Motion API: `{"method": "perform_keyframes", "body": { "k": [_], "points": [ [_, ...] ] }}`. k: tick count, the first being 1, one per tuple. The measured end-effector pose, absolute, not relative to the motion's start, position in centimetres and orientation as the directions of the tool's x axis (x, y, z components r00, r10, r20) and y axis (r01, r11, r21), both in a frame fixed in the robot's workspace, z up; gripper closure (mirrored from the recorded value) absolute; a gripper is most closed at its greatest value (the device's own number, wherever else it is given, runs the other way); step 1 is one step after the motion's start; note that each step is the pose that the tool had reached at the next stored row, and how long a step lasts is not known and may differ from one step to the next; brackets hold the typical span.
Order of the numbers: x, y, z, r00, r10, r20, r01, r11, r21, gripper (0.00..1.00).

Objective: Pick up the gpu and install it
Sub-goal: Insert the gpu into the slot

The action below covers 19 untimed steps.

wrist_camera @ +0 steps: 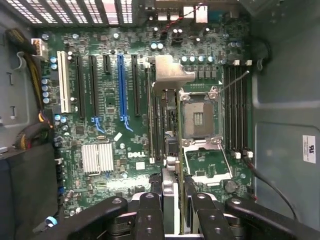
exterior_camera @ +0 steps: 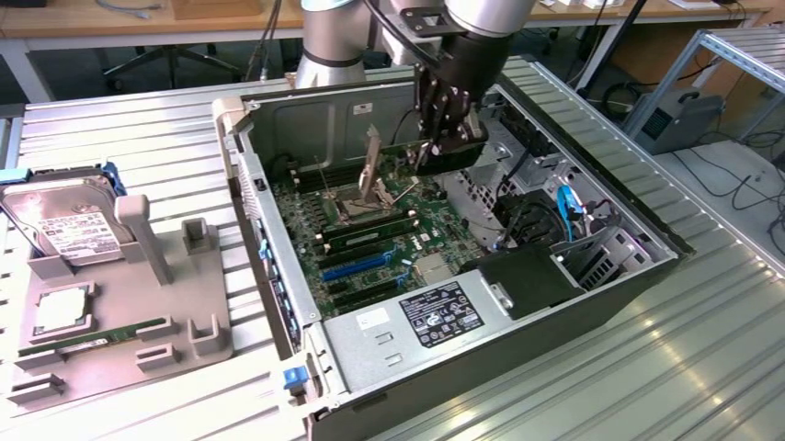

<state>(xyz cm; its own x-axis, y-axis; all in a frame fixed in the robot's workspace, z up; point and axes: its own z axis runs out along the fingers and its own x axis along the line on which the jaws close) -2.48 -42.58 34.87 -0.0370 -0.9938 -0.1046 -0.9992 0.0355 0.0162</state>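
Observation:
My gripper (exterior_camera: 439, 149) hangs inside the open computer case (exterior_camera: 368, 344), above the green motherboard (exterior_camera: 368, 241). In the wrist view the gripper (wrist_camera: 172, 202) is shut on the gpu (wrist_camera: 170, 75), which I see edge-on: a thin dark board running away from the fingers (wrist_camera: 150, 207), ending in a silvery metal piece. The card hovers over the board between the black expansion slots (wrist_camera: 136, 85) and the open CPU socket (wrist_camera: 197, 117). The blue slot (wrist_camera: 121, 85) lies a little further to the side.
A grey holder (exterior_camera: 123, 312) at the exterior view's left carries a hard drive (exterior_camera: 73, 230) and a green memory stick (exterior_camera: 92, 337). Inside the case are a black box (exterior_camera: 528, 280), blue cables (exterior_camera: 567, 207), a silver heatsink (wrist_camera: 97, 157) and the case walls around the gripper.

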Motion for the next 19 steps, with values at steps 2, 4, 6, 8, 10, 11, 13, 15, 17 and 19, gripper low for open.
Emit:
{"method": "perform_keyframes", "body": {
  "k": [2, 4, 6, 8, 10, 11, 13, 15, 17, 19],
  "points": [
    [-2.7, -42.9, 34.9, -0.032, -0.994, -0.105, -0.999, 0.031, 0.016, 0.73],
    [-2.9, -43.3, 34.8, -0.029, -0.994, -0.104, -0.999, 0.028, 0.016, 0.73],
    [-2.9, -43.6, 34.8, -0.029, -0.994, -0.105, -0.999, 0.027, 0.016, 0.73],
    [-3.0, -43.9, 34.8, -0.029, -0.994, -0.105, -0.999, 0.027, 0.016, 0.73],
    [-3.2, -44.3, 34.7, -0.029, -0.994, -0.105, -1.0, 0.027, 0.016, 0.73],
    [-3.2, -44.4, 34.7, -0.029, -0.994, -0.105, -0.999, 0.027, 0.016, 0.73],
    [-3.5, -44.6, 34.6, -0.029, -0.994, -0.105, -1.0, 0.027, 0.016, 0.73],
    [-3.8, -44.7, 34.6, -0.029, -0.994, -0.105, -0.999, 0.027, 0.016, 0.73],
    [-3.9, -44.7, 34.6, -0.029, -0.994, -0.105, -0.999, 0.027, 0.016, 0.73],
    [-4.2, -44.8, 34.5, -0.029, -0.994, -0.105, -0.999, 0.027, 0.016, 0.73]
  ]
}}
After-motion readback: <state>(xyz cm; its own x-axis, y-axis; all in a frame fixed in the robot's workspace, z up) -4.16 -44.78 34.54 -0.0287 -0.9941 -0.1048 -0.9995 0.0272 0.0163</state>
